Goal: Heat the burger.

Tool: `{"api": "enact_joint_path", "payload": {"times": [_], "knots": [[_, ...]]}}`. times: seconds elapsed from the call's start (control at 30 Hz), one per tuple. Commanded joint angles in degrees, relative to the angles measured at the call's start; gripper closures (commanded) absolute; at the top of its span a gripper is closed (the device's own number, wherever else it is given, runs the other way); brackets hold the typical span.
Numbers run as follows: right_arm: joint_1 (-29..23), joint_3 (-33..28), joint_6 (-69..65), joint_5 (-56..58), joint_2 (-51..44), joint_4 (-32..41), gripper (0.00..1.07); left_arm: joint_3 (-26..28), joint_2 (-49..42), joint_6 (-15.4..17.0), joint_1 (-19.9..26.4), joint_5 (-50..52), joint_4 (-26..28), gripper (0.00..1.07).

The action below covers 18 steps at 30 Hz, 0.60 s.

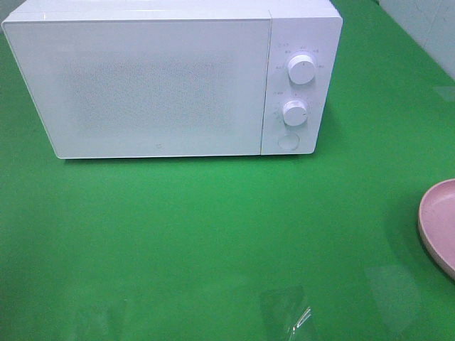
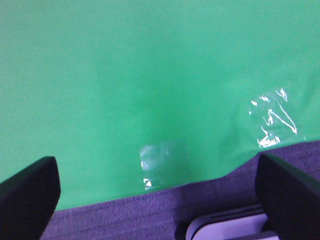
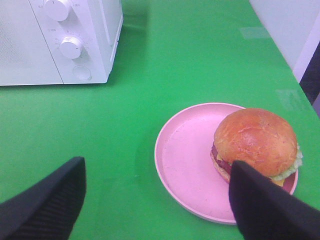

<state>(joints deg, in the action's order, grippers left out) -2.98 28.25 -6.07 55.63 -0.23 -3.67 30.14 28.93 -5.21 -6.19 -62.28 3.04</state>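
The burger [image 3: 256, 142] is seen sitting on the pink plate [image 3: 187, 165], toward the plate's rim on the side away from the microwave, bun up, w/ lettuce and cheese showing at its lower edge; it is not gripped by anything. In the exterior high view only a sliver of the plate [image 1: 439, 224] is caught at the right edge, and the burger itself is cut out of that frame. The right gripper [image 3: 160, 200] is held above the green table cover [image 1: 213, 241], jaws spread wide and empty, w/ one finger overlapping the burger's near edge in the wrist view; whether it is touching can't be told. The microwave [image 1: 156, 85] is set at the back of the table, well apart from the plate, door shut, both knobs and the round button below them [image 1: 288, 141] untouched as far as can be judged. The left gripper [image 2: 160, 195] is also wide open and empty, positioned over the front edge of the cover near some clear tape patches [image 2: 272, 120]. Progress is judged as approx. nil: nothing done yet. Left to do, presumably: door to be opened, burger to be put inside, door to be closed, and timer to be set.
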Motion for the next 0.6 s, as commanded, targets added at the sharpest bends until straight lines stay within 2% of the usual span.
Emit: {"api": "enact_joint_path", "payload": {"times": [0.03, 0.07, 0.23, 0.33, 0.43, 0.53, 0.6], "knots": [[0.34, 0.00, -0.06, -0.57, -1.55, -0.23, 0.32, -0.40, -7.56, -0.17, 0.11, 0.86, 0.00, 0.09], [0.34, 0.00, -0.06, -0.57, -1.55, -0.23, 0.32, -0.40, -11.00, 0.06, 0.11, 0.86, 1.03, 0.09], [0.34, 0.00, -0.06, -0.57, -1.55, -0.23, 0.32, -0.40, -16.67, 0.06, 0.52, 0.92, 1.55, 0.09], [0.34, 0.00, -0.06, -0.57, -1.55, -0.23, 0.32, -0.40, -23.43, 0.06, 3.67, 0.97, 1.43, 0.09], [0.34, 0.00, -0.06, -0.57, -1.55, -0.23, 0.32, -0.40, -25.10, 0.06, 4.64, 0.97, 1.43, 0.09], [0.34, 0.00, -0.06, -0.57, -1.55, -0.23, 0.32, -0.40, -30.83, 0.06, 6.25, 1.03, 1.43, 0.09], [0.34, 0.00, -0.06, -0.57, -1.55, -0.23, 0.32, -0.40, -30.48, 0.06, 6.30, 1.03, 1.43, 0.09]]}}
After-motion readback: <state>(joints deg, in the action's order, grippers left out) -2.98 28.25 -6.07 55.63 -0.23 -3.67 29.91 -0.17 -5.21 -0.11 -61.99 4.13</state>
